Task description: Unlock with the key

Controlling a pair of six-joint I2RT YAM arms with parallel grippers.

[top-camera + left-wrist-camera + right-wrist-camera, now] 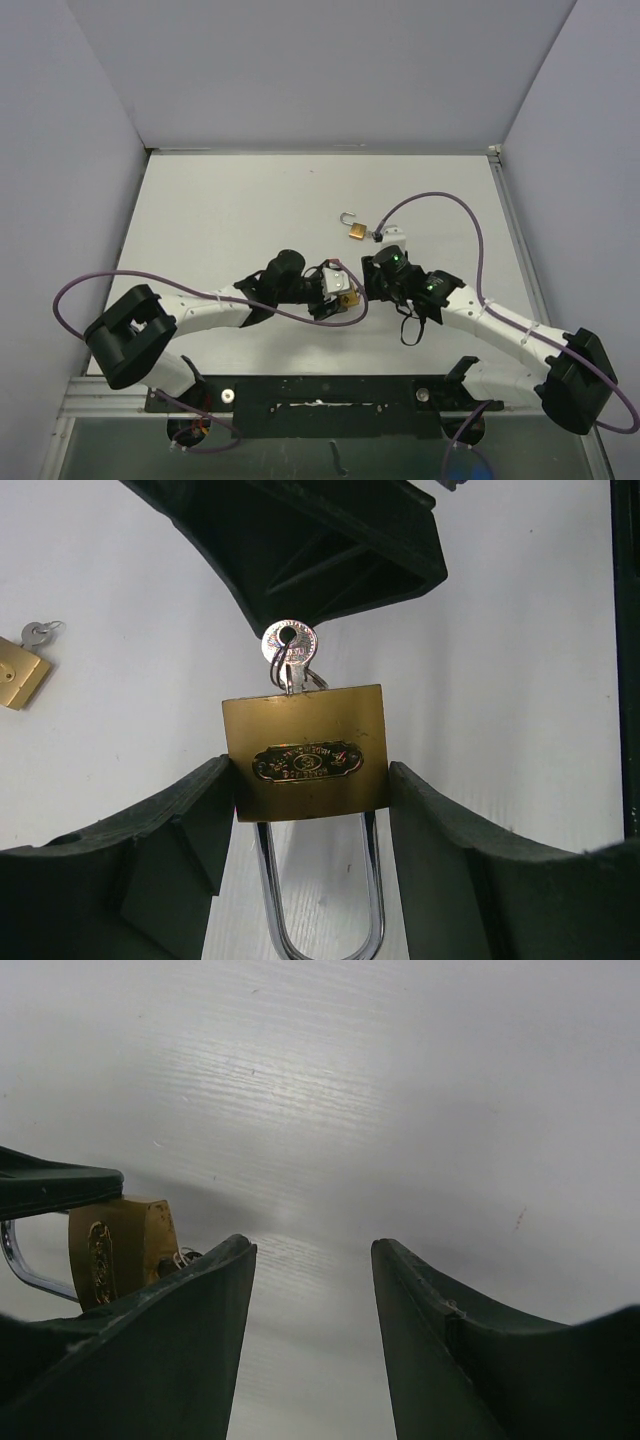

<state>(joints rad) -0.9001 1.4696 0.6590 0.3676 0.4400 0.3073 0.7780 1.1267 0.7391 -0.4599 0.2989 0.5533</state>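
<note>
Both arms reach in low from the near edge and meet mid-worktop [250,200], wrists turned toward each other. The left gripper [310,780] pinches the brass padlock [300,730] by its side faces. The padlock's long axis lies along the jaws, with the shackle [270,890] back toward the wrist and the key [289,645] in the far end. The right gripper [313,1250] stands just beyond the key, jaws spread with nothing between them. Farther back lies a second padlock [355,230], its shackle swung open.
</note>
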